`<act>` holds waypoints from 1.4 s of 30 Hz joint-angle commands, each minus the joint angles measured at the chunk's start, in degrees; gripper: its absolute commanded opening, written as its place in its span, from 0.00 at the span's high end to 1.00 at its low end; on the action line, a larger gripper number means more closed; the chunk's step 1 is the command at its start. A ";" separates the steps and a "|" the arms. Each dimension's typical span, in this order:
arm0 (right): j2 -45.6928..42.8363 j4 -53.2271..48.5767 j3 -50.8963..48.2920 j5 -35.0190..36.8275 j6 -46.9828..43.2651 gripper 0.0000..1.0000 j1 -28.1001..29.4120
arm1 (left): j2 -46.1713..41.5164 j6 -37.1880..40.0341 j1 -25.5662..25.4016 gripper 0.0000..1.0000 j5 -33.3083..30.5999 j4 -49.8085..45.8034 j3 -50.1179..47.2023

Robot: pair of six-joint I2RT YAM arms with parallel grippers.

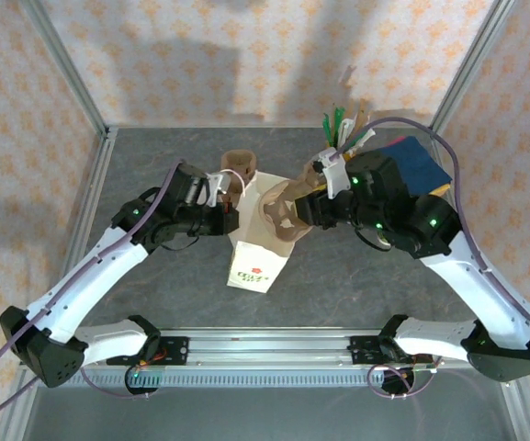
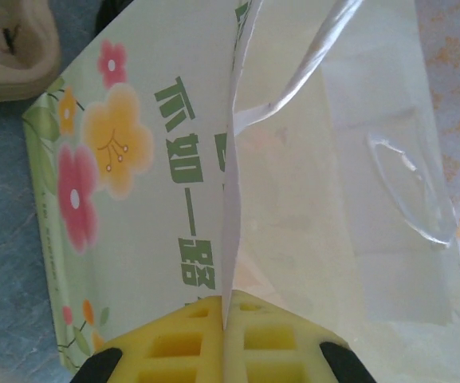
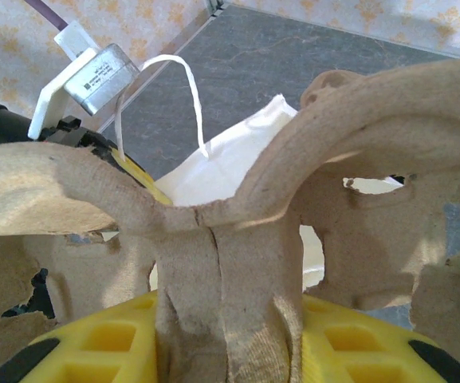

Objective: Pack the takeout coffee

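Top view: two white-and-black arms reach to the middle of the frame over a grey, stone-patterned bench [image 1: 154,165]. The left arm [image 1: 108,266] meets the upper rim of one white paper bag [image 1: 255,255] with a small red print. The right arm [image 1: 467,276] carries a brown moulded-pulp carrier [image 1: 281,213] over the bag's mouth. A second brown pulp piece [image 1: 240,165] stands behind the bag, partly hidden. In the upper right are a cup of green and tan sticks [image 1: 343,129] and a flat blue piece [image 1: 421,161], both half covered by the arm. I cannot tell where the coffee is.

Left wrist view: the yellow, gridded left fingers [image 2: 174,351] are pressed together on the bag's thin wall. The smooth paper bears flowers and green lettering. Two handles show, one twisted white strip [image 2: 309,64] and one clear loop [image 2: 413,191]. The pulp piece is cut off in the upper left.

Right wrist view: the right fingers [image 3: 118,351], also yellow, are clamped on a rough, fibrous rib of the carrier, whose arches hide much of the bag behind.
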 commanded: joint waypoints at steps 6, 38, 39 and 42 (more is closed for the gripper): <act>6.50 2.09 2.85 -4.56 -6.34 0.64 0.18 | -4.15 3.82 3.34 1.00 4.39 1.81 -5.01; 17.18 0.51 0.96 -14.07 -24.43 0.63 0.19 | -4.08 9.86 6.33 1.00 11.80 0.75 -4.72; 17.13 0.68 0.47 -13.71 -24.46 0.63 0.11 | -4.13 9.90 6.33 1.00 11.97 0.75 -4.68; 17.13 1.17 -0.69 -12.85 -24.63 0.63 0.19 | -3.91 9.99 6.33 1.00 12.11 0.67 -4.48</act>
